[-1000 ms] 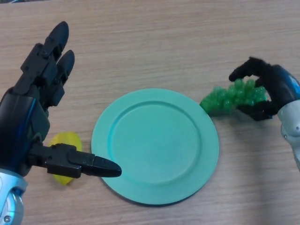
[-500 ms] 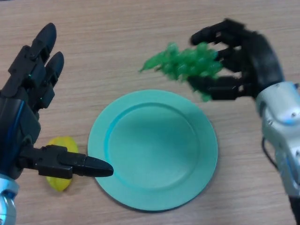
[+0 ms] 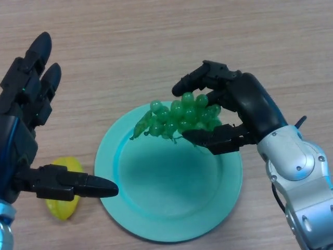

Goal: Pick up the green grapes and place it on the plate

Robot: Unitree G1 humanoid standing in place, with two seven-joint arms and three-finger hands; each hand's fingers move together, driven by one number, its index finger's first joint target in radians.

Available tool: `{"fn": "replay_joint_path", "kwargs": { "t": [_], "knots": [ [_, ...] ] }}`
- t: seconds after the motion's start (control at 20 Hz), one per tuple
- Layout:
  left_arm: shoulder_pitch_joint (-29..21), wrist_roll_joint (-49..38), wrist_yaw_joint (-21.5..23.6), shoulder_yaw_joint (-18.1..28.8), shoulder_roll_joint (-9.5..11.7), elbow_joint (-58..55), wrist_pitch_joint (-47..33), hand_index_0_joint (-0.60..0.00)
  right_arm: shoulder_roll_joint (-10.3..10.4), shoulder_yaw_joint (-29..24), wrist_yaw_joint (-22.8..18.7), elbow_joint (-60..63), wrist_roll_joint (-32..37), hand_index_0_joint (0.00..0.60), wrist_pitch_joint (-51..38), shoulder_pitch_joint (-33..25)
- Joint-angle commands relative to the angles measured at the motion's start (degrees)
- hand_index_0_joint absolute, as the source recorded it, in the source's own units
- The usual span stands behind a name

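Note:
In the head view my right hand is shut on the bunch of green grapes. It holds the bunch over the far part of the teal plate, with the tip of the bunch pointing left. The grapes do not touch the plate. My left hand is open at the left edge of the view, left of the plate, with its thumb pointing toward the plate's rim.
A yellow fruit lies on the wooden table just left of the plate, partly hidden under my left thumb.
My right hand lifted the grapes from the table at the plate's right, carried them up and left, and now holds them lower over the plate. My left hand shifted slightly left.

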Motion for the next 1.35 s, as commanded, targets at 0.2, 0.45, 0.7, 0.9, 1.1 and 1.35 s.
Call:
{"fn": "replay_joint_path", "kwargs": {
  "t": [0.2, 0.45, 0.7, 0.9, 1.1, 1.35],
  "knots": [
    [0.0, -0.9, 1.2, 2.1, 0.5, -2.2, -11.4, 0.0, -0.4, 3.1, 5.4, -13.1, -3.5, 0.0, 1.9, -0.1],
    [-0.2, -0.5, 0.0, 1.0, 0.8, -3.6, -9.0, 0.0, -0.4, -3.2, 10.3, -20.6, -1.8, 0.0, 1.5, 4.8],
    [0.8, -1.4, -2.4, 1.9, 0.6, -3.6, -9.7, 0.0, -0.5, -16.9, 8.7, -29.1, 14.5, 0.0, -1.2, 11.4],
    [0.2, -3.2, -2.9, 4.9, 1.2, -1.8, -10.1, 0.0, -4.8, -29.1, 3.0, -28.6, 31.4, 0.0, -1.3, 11.8],
    [-0.2, -3.9, -4.2, 6.3, 1.6, -2.2, -10.2, 0.0, -6.4, -29.6, -2.5, -30.3, 34.5, 0.0, -3.4, 13.3],
    [-0.3, -3.6, -3.8, 6.0, 1.6, -3.3, -8.3, 0.0, -5.3, -27.1, -3.3, -31.7, 30.2, 0.0, -7.7, 15.9]
  ]
}}
